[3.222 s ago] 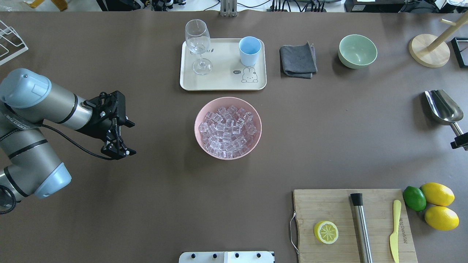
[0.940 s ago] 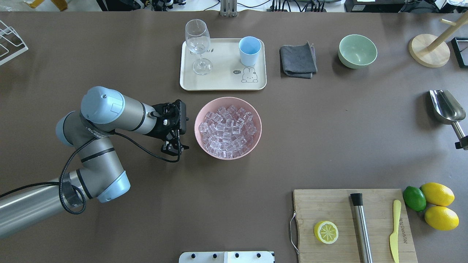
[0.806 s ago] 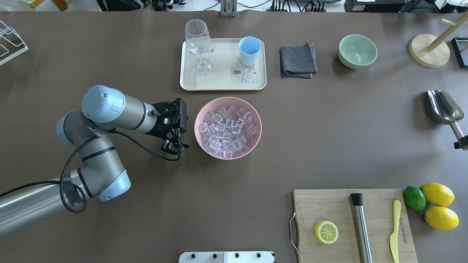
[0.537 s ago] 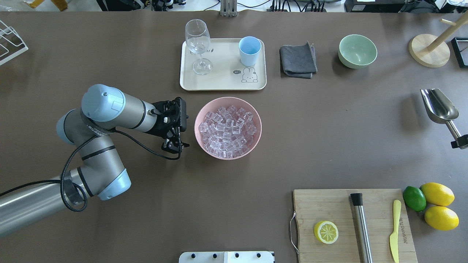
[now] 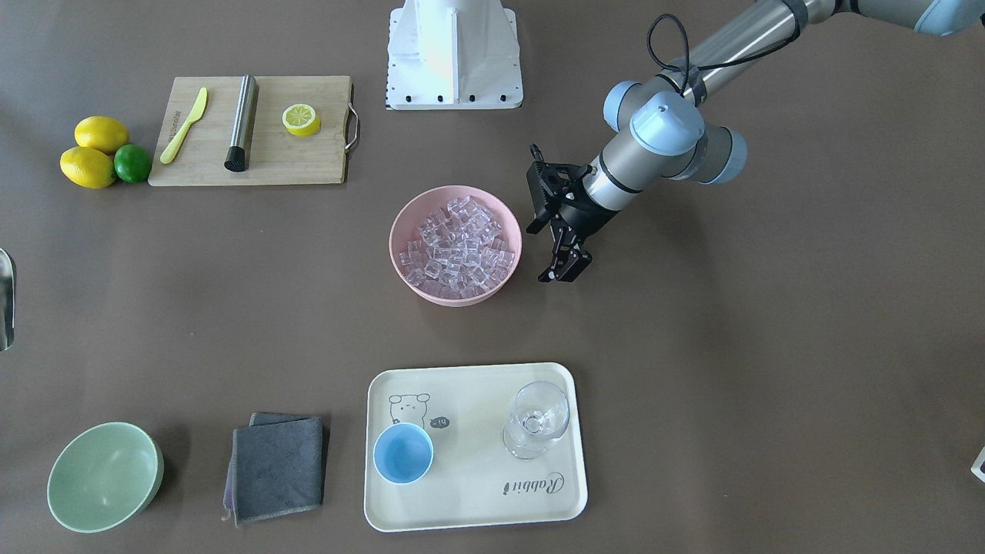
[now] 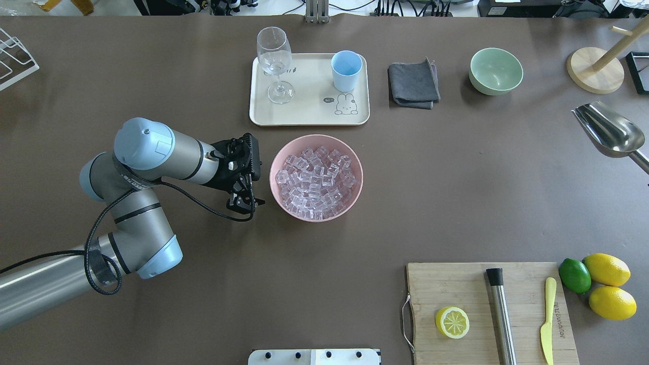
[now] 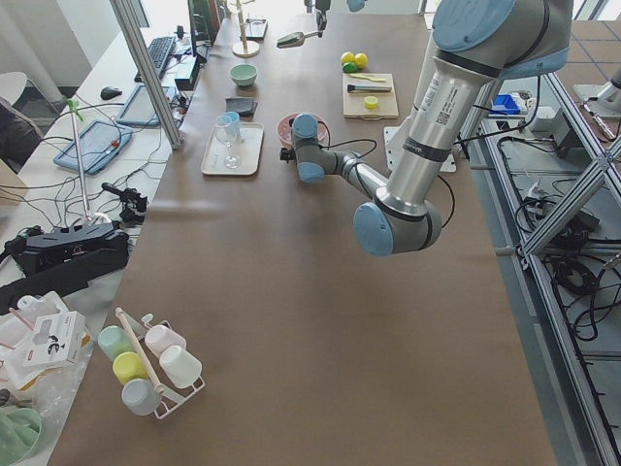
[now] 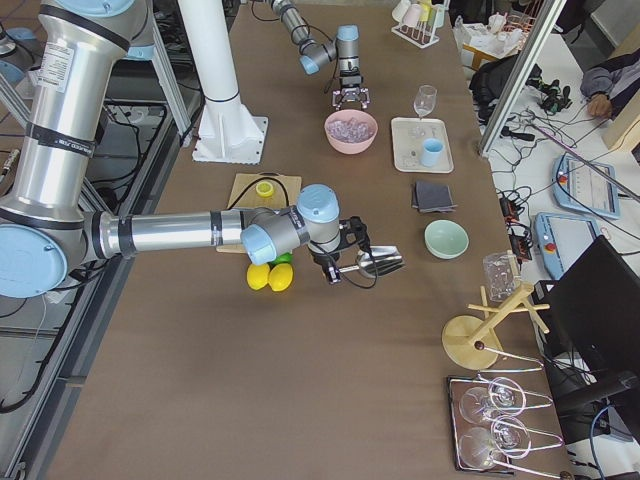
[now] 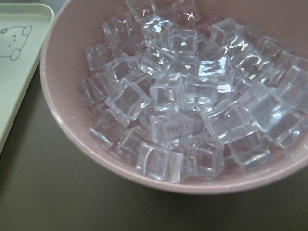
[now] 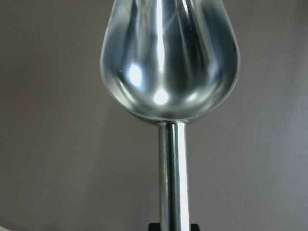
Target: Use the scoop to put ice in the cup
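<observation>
1. While the left end effector (image 6: 245,204) hangs just beside the pink bowl (image 6: 316,218), on the side toward the robot's left, its jaws stand apart and grip nothing.
2. The ice (image 6: 315,177) lies heaped in that bowl near the middle of the bench (image 6: 456,192). The left wrist view looks down onto the clear cubes and the bowl's near rim.
3. The right end effector (image 8: 338,266) is closed on the end of the handle of the scoop (image 6: 606,133). In the right wrist view the handle runs straight down into it.
4. The scoop is held above the bench at the far right edge of the overhead view, its shadow on the surface beside it. Its shiny bowl holds nothing but reflections, and its open end points away from the robot.
5. The cup (image 6: 347,68) stands upright on the cream tray (image 6: 304,114) beyond the pink bowl. Its inside shows plain blue.
6. A stemmed glass (image 6: 274,56) stands upright on the same tray, to the cup's left in the overhead view.
7. The scoop is well apart from both the pink bowl and the cup.
</observation>
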Robot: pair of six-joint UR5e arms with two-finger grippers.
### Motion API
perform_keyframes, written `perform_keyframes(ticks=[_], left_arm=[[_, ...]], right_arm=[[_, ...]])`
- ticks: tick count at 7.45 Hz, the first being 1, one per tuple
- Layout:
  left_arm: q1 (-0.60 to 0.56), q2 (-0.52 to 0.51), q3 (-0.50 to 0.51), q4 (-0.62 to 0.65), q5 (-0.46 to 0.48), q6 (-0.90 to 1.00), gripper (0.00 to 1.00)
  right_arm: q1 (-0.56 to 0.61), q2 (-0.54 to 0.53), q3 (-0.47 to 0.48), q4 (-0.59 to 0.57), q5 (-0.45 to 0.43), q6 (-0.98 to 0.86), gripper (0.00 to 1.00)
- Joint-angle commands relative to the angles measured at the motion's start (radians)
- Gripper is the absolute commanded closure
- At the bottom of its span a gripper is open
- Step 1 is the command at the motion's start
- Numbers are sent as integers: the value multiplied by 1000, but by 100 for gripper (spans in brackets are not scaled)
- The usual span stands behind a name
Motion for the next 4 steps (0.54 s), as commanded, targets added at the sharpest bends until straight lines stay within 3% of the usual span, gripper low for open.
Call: perform_keyframes(ticks=[1, 3, 4], left_arm=[[2, 1, 2, -7, 0, -5, 1], [2, 3, 5, -16, 0, -5, 1], [2, 3, 23, -45, 0, -5, 1]], right_arm=[[45, 95, 62, -189, -22, -409, 100], [47, 136, 193, -407, -78, -595, 100], [35, 161, 247, -525, -132, -598, 100]])
